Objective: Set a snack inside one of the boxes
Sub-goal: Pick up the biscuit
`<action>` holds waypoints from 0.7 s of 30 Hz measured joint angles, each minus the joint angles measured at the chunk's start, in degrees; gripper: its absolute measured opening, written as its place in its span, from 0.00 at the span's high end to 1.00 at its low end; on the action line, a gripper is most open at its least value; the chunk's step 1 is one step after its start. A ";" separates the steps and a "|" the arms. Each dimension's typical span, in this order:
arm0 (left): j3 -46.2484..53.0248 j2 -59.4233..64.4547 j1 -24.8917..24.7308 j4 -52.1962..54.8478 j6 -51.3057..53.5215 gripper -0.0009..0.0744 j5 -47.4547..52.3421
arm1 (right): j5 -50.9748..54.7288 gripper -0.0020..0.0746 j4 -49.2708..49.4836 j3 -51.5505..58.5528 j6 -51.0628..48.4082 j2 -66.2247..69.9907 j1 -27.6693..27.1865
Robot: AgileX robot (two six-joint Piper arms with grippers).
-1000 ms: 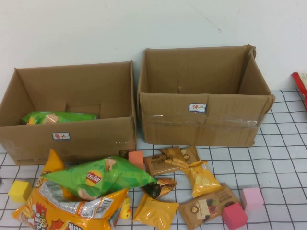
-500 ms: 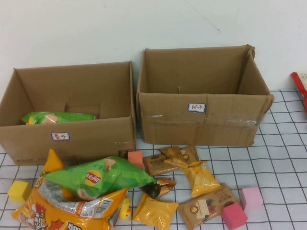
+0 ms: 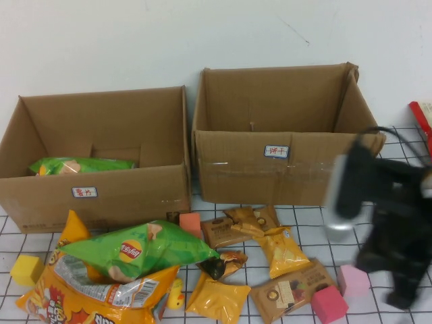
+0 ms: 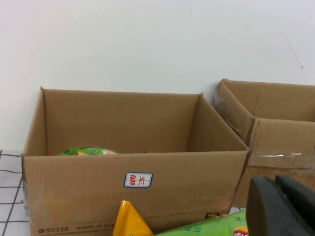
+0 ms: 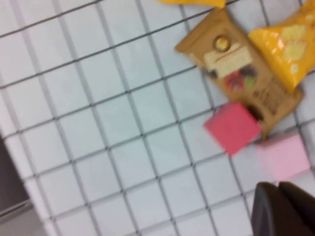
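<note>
Right tool clenched on nothing, hung over the gridded bench near a brown snack packet, a dark pink block and a pale pink block; seen from the high view as a blurred black arm at the right, in front of the right box, absent from that view a second before and half a second before.

Left tool clenched too, empty, raised in front of the left box, well above a green chip bag; out of sight from above.

Left box open, with one green chip bag inside against its front wall; right box open, nothing visible within; small handwritten labels on both fronts.

Loose on the bench before the boxes: the large green chip bag atop an orange snack bag; small yellow and brown packets clustered at centre; a yellow block far left; an orange block by the left box; snacks and blocks unmoved from the earlier frames.
</note>
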 joint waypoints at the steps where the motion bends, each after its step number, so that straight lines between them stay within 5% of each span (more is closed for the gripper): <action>1: 0.00 0.00 0.00 -0.27 0.00 0.99 0.00 | -0.63 0.97 -0.99 -1.30 1.68 1.93 1.58; 5: 0.00 0.00 0.00 -1.62 -0.19 0.99 0.00 | -4.54 0.89 0.39 -4.38 2.12 8.43 5.73; 10: 0.00 0.00 0.00 -1.81 -0.19 0.99 0.04 | -9.17 0.46 5.66 -6.76 1.51 17.07 8.25; 13: 0.00 0.00 0.00 -1.94 -0.19 0.99 0.04 | -10.61 0.30 6.41 -8.33 1.41 21.63 9.99; 21: 0.00 0.00 0.00 -1.94 -0.19 0.99 0.04 | -12.36 0.23 5.66 -14.96 3.01 33.04 12.94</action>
